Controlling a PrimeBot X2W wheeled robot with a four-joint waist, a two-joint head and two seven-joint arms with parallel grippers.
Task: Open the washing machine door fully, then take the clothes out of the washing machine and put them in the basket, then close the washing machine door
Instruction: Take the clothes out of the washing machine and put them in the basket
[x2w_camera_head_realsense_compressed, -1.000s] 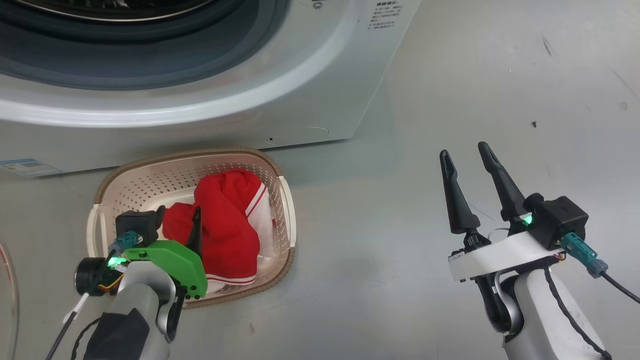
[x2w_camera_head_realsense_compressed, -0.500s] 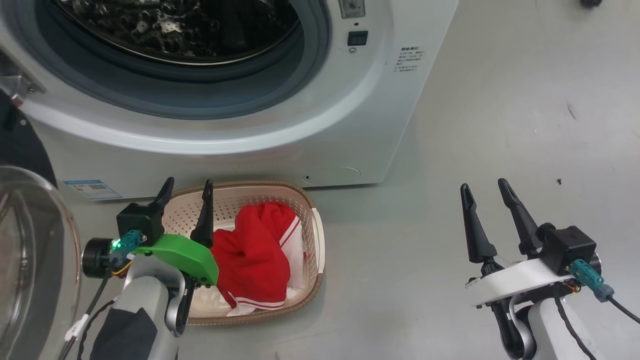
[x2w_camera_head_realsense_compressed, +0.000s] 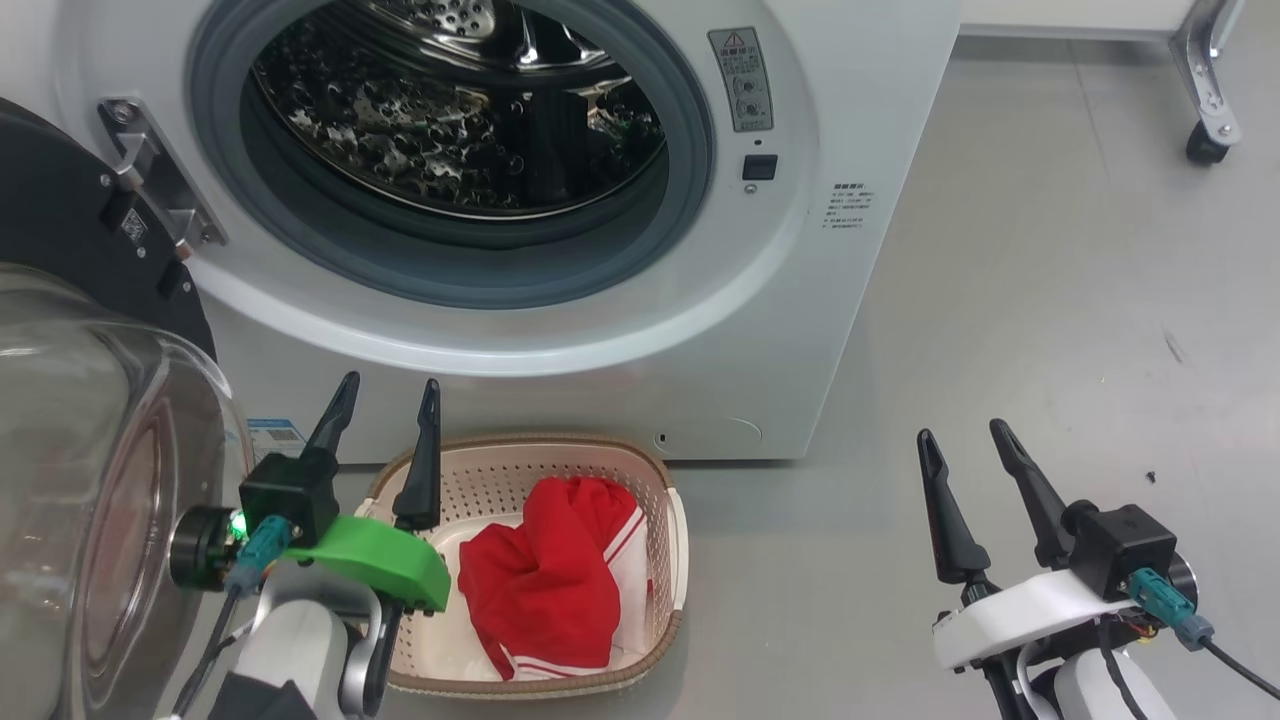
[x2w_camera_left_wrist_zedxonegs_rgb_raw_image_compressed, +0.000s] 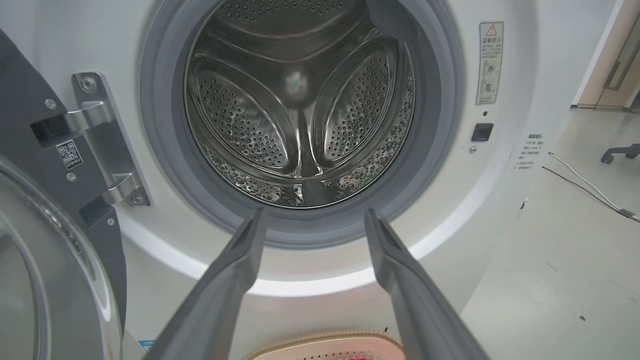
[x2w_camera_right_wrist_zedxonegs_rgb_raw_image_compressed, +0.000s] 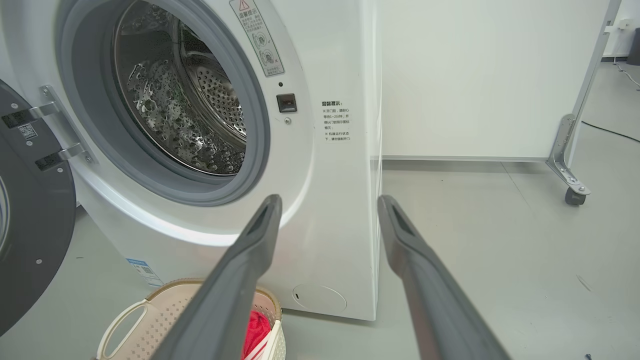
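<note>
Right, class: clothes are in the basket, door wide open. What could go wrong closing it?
1. The left gripper sits in the swing path of the washing machine door, so its bulging glass could strike the arm.
2. The basket stands close below that gripper; the arm might knock it and spill the clothes.
</note>
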